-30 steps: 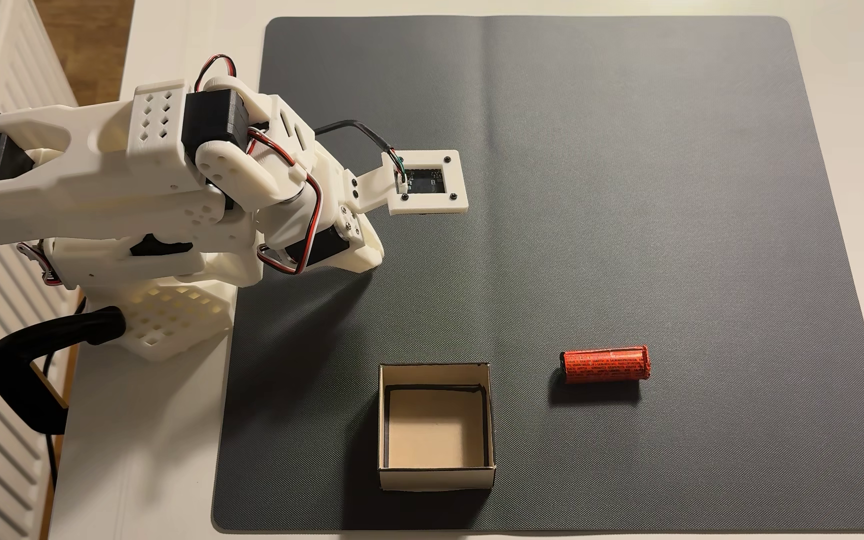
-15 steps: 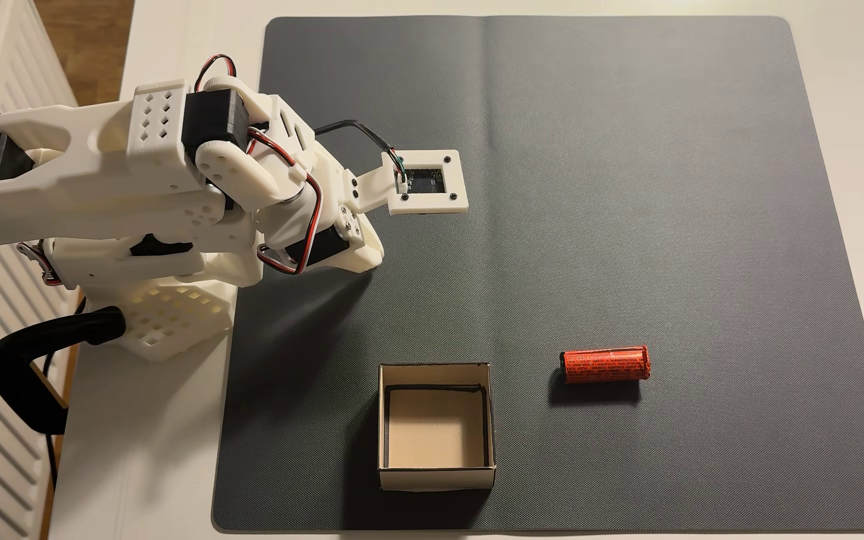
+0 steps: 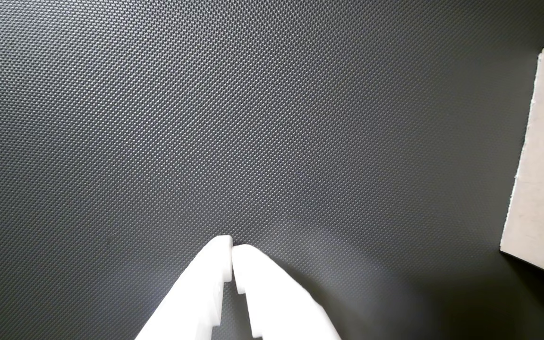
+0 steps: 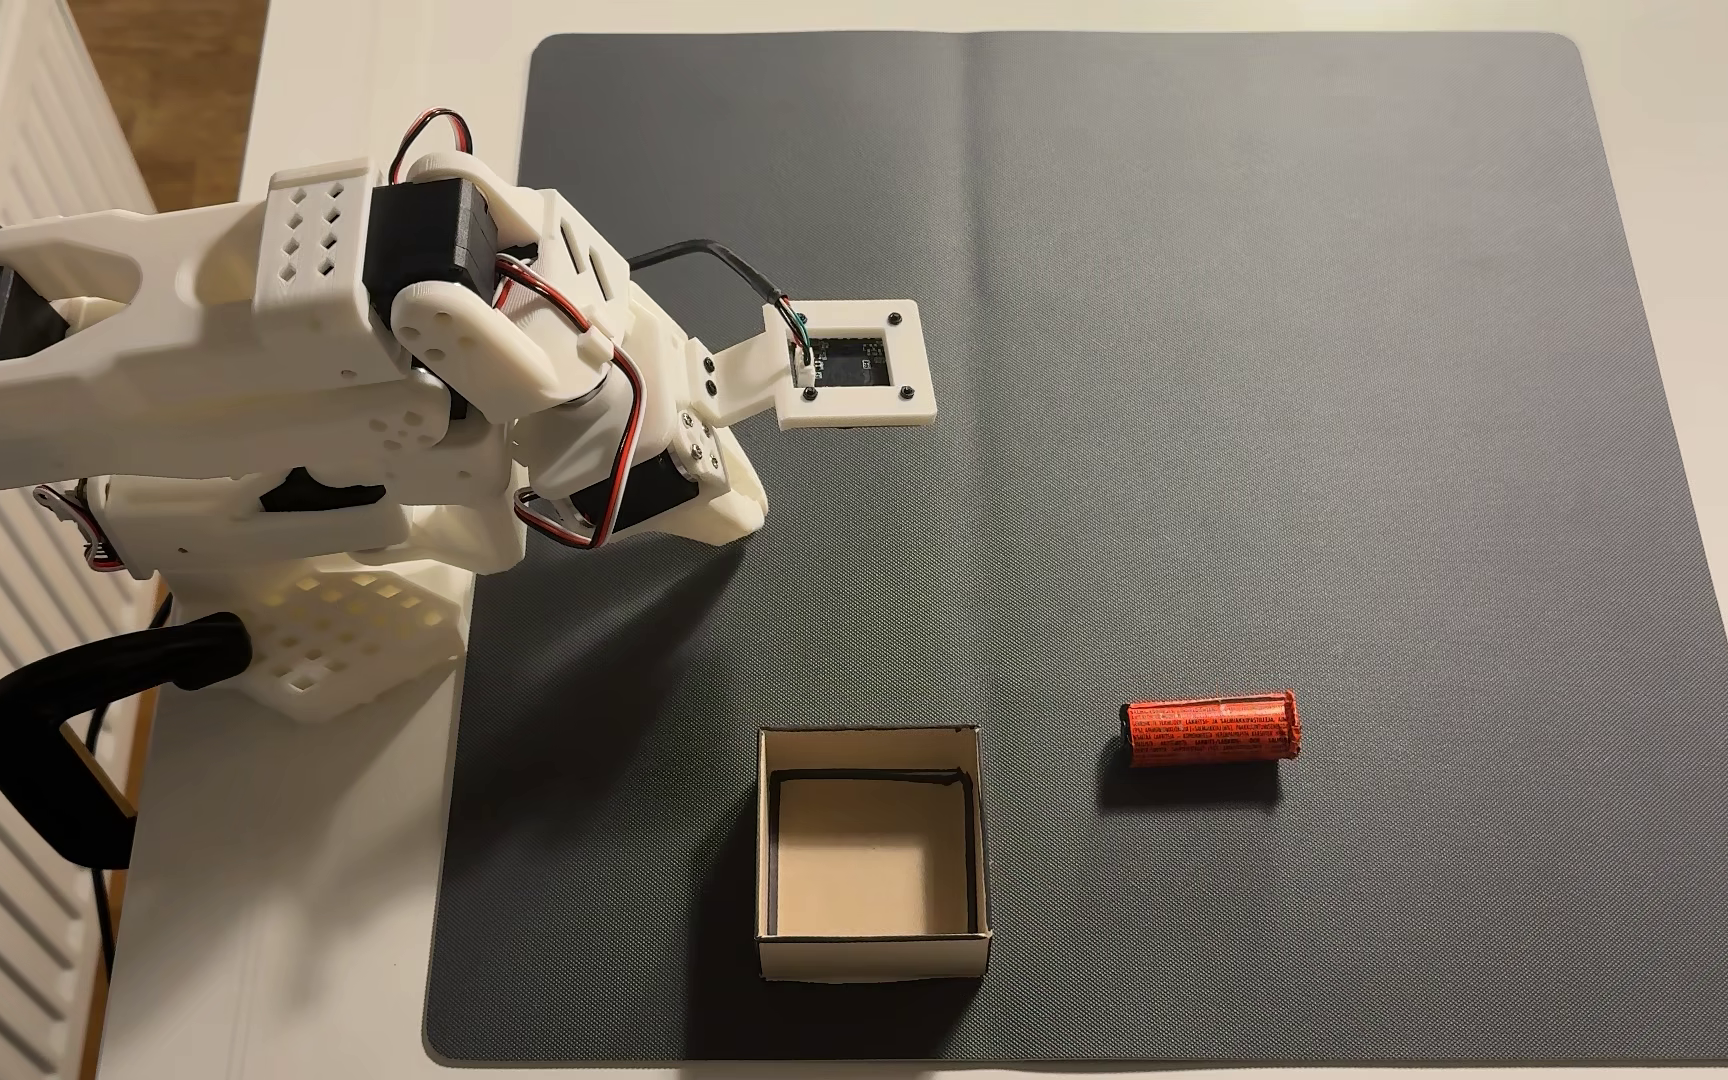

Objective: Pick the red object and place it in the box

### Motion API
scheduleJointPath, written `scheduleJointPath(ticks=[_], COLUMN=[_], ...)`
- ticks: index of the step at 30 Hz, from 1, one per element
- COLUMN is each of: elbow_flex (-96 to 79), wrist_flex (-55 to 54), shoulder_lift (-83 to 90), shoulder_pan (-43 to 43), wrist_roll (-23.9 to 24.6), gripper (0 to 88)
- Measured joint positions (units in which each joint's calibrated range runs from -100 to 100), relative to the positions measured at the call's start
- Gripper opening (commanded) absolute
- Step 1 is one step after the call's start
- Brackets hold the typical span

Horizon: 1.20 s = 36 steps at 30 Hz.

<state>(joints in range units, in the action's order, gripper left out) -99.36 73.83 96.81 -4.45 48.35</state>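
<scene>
While the wrist view looks down on the textured dark mat point(image 3: 206, 118), the gripper point(image 3: 232, 248) enters from the bottom edge with its 2 white fingers pressed tip to tip and nothing between them. At the right edge of that view stands a cream cardboard wall of the box point(image 3: 541, 165), well apart from the fingertips.

Seen from the fixed view, the arm point(image 4: 320, 363) sits folded at the left of the mat, its wrist camera mount point(image 4: 855, 363) pointing right. The box point(image 4: 870, 955) stands open and empty near the mat's lower edge. To its right, clear of its wall, the red object point(image 4: 1211, 730) lies on its side, long axis running left to right. It lies down and to the right of the folded gripper, so the reach probably has to extend diagonally that way with the fingers closing across the cylinder's short width.
</scene>
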Motion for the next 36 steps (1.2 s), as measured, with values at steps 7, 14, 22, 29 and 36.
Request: scheduleJointPath(ticks=[7,14,22,29,36], elbow_flex=[0.0,5.38,16.88,24.91,35.86], wrist_flex=[0.0,1.57,2.7,-0.52,-11.39], shoulder_lift=[0.0,-0.17,-1.12,-3.54,-24.32], shoulder_pan=[0.0,0.22,5.86,10.91,13.07], wrist_roll=[0.27,0.92,2.21,2.21,2.16], gripper=[0.7,0.7,0.7,0.8,1.0])
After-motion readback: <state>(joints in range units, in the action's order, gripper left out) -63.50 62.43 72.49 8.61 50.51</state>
